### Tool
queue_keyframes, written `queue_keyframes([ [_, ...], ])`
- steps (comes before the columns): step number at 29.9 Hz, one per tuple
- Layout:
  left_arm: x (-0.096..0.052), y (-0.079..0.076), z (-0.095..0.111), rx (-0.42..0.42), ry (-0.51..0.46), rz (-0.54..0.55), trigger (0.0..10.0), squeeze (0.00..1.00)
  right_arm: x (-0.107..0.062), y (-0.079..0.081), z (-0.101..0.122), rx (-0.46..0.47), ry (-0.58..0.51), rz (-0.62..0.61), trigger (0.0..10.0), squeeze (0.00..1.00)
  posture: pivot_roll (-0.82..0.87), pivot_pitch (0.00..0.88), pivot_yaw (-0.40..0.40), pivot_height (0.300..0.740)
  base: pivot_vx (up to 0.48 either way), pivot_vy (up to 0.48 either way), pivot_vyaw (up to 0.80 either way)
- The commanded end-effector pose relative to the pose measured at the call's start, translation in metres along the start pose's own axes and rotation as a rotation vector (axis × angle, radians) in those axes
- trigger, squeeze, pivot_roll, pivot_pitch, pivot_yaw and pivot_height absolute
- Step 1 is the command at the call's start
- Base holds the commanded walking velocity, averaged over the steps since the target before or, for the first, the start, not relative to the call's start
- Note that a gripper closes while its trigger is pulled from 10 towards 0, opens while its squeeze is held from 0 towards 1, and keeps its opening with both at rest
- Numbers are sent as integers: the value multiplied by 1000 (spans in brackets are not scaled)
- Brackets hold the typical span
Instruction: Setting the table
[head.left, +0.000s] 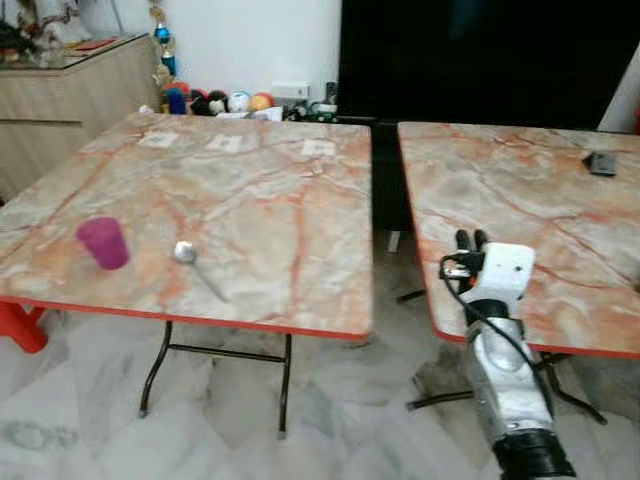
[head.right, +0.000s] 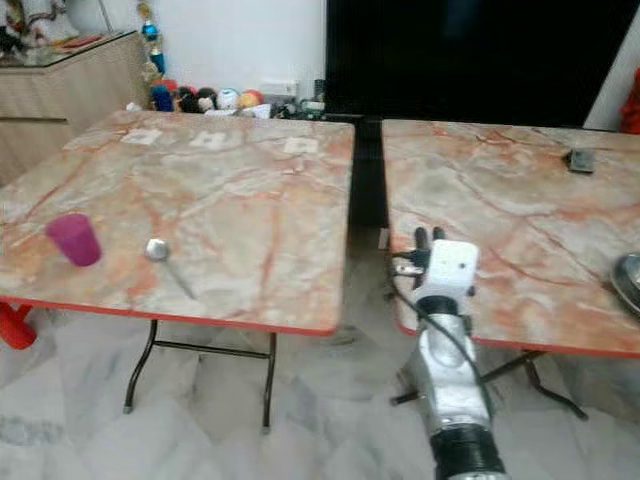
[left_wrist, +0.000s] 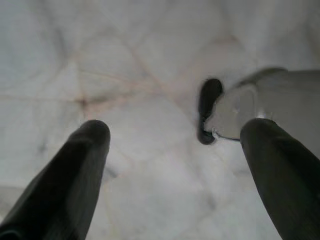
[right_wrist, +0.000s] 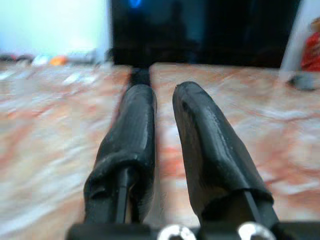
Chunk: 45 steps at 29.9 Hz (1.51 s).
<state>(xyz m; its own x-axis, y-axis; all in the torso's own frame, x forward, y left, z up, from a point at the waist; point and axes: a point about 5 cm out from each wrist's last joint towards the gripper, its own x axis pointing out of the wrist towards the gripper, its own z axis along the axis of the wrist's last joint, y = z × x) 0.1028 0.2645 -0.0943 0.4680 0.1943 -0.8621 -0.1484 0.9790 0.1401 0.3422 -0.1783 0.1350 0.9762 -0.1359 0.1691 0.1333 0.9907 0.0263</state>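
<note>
A purple cup (head.left: 104, 242) stands upright at the left of the frame on the left marble-patterned bench (head.left: 260, 190), with a metal spoon (head.left: 197, 267) lying just beside it, bowl toward the cup. Three pale cards (head.left: 228, 143) sit along that bench's far edge. The right bench (head.left: 510, 190) holds a small dark object (head.left: 601, 163) at upper right, too blurred to identify, and a metal dish (head.right: 630, 280) cut off by the right edge. The right gripper (head.left: 470, 239) is raised over the right bench's near corner, fingers (right_wrist: 135, 130) nearly closed and holding nothing. The left gripper (left_wrist: 175, 150) hangs over pale floor (left_wrist: 150, 60), fingers spread open; beside them is a grey shape, hard to make out
</note>
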Motion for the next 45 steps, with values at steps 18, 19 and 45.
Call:
queue_keyframes([
  [18,2,-14,1,11,9,-17,10000,0,-63,-58,-103,-52,476,-206,10000,0,61,0,-19,740,0,0,0],
  [19,1,-8,0,9,10,-10,10000,0,-71,-61,-111,-46,521,-211,10000,0,61,0,-19,740,0,0,0],
  [45,2,-8,5,4,-4,-38,10000,0,-202,-58,-190,-4,1156,-92,10000,0,58,0,-5,740,0,0,0],
])
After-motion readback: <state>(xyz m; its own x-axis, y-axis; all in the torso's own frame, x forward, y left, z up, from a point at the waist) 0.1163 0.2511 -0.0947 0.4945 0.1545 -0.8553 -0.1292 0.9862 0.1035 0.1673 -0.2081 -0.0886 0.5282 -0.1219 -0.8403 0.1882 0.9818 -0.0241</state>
